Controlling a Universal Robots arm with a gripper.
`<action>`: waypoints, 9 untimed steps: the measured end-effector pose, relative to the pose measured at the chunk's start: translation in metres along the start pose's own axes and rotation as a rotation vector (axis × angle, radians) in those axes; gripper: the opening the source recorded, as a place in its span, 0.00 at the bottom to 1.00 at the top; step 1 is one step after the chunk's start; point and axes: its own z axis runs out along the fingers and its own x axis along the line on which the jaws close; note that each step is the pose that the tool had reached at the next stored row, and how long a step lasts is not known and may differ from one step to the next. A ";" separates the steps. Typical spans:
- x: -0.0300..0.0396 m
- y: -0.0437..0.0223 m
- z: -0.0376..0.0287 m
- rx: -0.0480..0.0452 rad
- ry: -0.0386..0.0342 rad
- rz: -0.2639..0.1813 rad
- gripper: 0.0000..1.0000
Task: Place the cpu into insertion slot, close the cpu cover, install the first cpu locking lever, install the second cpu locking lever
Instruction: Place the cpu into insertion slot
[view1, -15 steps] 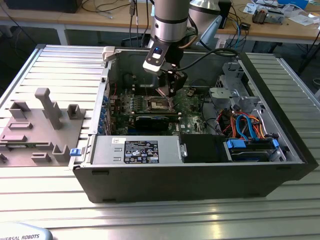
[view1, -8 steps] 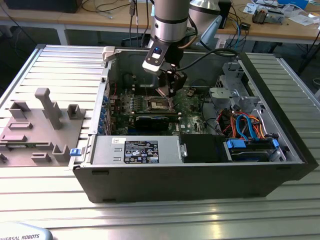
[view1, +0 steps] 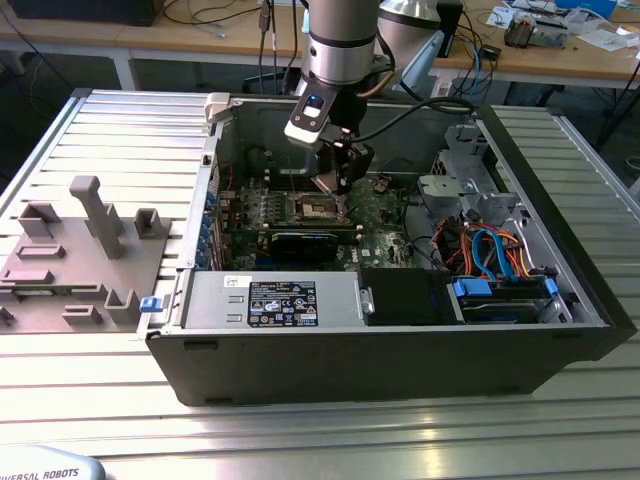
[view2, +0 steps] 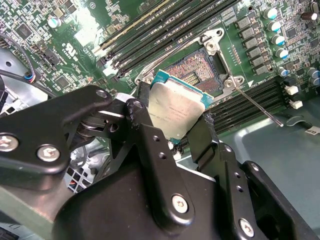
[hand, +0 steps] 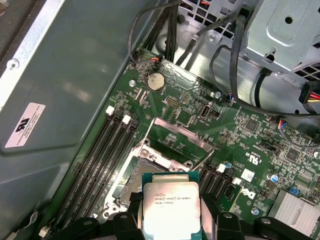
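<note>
My gripper (view2: 175, 120) is shut on the cpu (view2: 175, 110), a flat square chip with a dull silver top and green edge, pinched on two opposite sides by black fingers (view2: 202, 131). The chip hangs just above and slightly off the insertion slot (view2: 197, 72), whose contact field lies bare. In the first wrist view the cpu (hand: 171, 207) sits in the gripper (hand: 170, 212) over the slot (hand: 132, 175), and the cpu cover (hand: 200, 143) stands swung up behind it. A thin locking lever (view2: 255, 105) sticks out, released. In the exterior view the gripper (view1: 340, 195) hovers over the slot (view1: 315, 208).
The green motherboard (view1: 385, 215) lies inside an open computer case (view1: 400, 370). Black memory slots (view2: 165, 25) flank the socket. Cable bundles (hand: 220, 55) and a drive cage (view1: 460, 170) crowd the exterior view's right. A grey fixture block (view1: 90, 250) stands outside the case.
</note>
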 end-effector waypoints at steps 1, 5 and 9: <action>0.0000 0.0000 0.0000 0.0000 0.0000 0.000 0.55; 0.0000 0.0000 0.0001 0.0000 -0.0001 0.002 0.55; 0.0000 0.0000 0.0001 0.0001 -0.0002 0.004 0.55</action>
